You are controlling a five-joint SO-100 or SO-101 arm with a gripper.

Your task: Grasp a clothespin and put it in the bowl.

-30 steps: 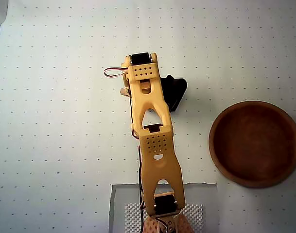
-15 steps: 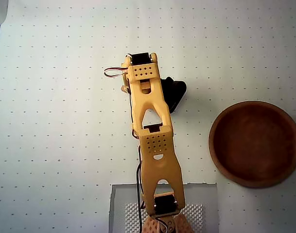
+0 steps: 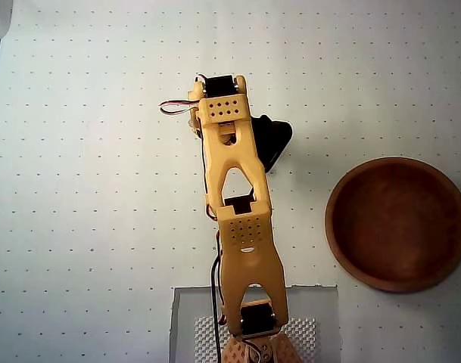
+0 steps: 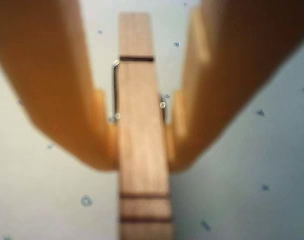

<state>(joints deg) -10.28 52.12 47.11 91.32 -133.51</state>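
In the wrist view the clothespin runs straight up the middle of the picture, its wire spring showing against the pale wood and two dark grooves near its lower end; the gripper has it pinched between its two yellow fingers, one pressed to each side, so the claw is narrow and holding the pin; behind it lies the white dotted table, though whether the pin rests on it cannot be told. From the overhead view the yellow arm stretches up from the bottom edge toward the middle of the table; the pin and fingertips are hidden beneath the wrist there; a black motor housing pokes out just right of the wrist. The reddish-brown wooden bowl sits at the right edge of that view, well apart from the arm; nothing lies in it.
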